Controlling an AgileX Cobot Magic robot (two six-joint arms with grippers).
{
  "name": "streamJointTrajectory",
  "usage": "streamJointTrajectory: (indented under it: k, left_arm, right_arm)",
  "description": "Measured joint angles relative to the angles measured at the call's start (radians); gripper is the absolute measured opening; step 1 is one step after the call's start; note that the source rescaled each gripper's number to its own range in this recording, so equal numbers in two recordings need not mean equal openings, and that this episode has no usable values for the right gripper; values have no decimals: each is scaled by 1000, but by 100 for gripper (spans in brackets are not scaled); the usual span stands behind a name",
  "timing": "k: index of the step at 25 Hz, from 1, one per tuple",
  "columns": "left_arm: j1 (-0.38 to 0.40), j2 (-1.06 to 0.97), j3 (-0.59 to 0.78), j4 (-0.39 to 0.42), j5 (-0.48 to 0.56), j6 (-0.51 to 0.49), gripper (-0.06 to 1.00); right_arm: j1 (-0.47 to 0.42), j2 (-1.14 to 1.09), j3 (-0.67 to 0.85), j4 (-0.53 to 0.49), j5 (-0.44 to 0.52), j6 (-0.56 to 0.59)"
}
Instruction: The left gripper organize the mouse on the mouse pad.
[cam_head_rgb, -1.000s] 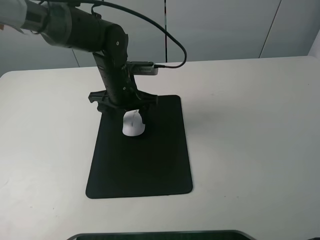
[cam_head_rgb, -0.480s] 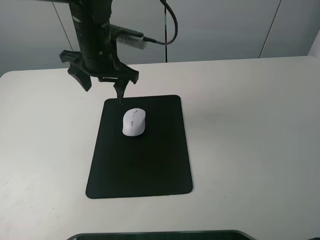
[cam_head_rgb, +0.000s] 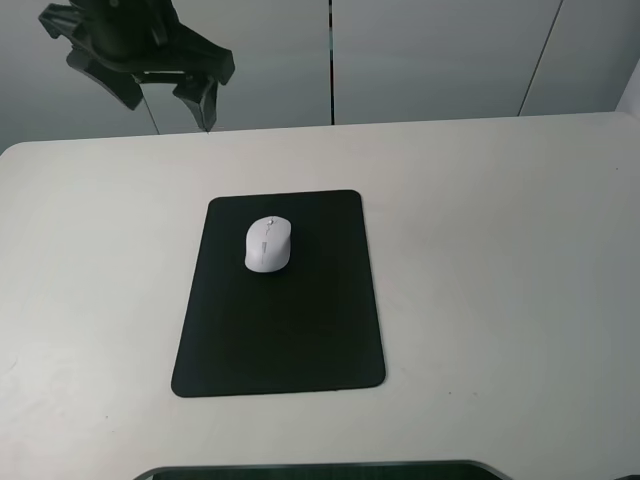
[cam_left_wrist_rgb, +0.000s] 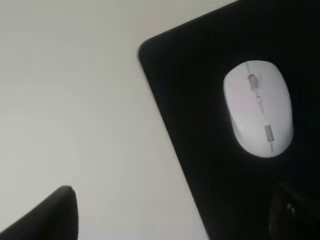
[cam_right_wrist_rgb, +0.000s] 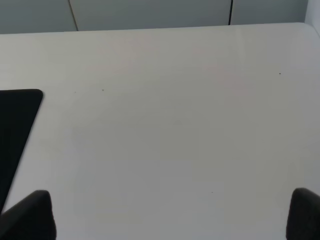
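The left gripper (cam_head_rgb: 169, 110) has lifted away from the mouse (cam_head_rgb: 268, 243) and hangs high past the far left corner of the mouse pad (cam_head_rgb: 290, 330), fingers spread wide and empty. The smooth, rounded white mouse lies on the far half of the matte black pad, inside its edges. Bare pale table (cam_head_rgb: 500, 250) surrounds the pad. The right gripper (cam_right_wrist_rgb: 165, 220) stands wide open over clear table.
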Motion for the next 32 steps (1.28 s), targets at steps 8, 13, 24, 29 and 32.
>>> streamJointTrajectory:
  k: [8, 13, 24, 29, 32]
  left_arm:
    - [48, -277, 249, 4, 6, 0, 98]
    - [98, -484, 410, -4, 8, -6, 98]
    - [377, -1008, 664, -56, 12, 129, 100]
    - [522, -1229, 716, -101, 14, 207, 100]
    - [586, -1323, 722, -148, 14, 224, 100]
  right_arm:
    - [0, 0, 0, 0, 0, 0]
    - [0, 0, 0, 0, 0, 0]
    - [0, 0, 0, 0, 0, 0]
    - [0, 0, 0, 0, 0, 0]
    - [0, 0, 0, 0, 0, 0]
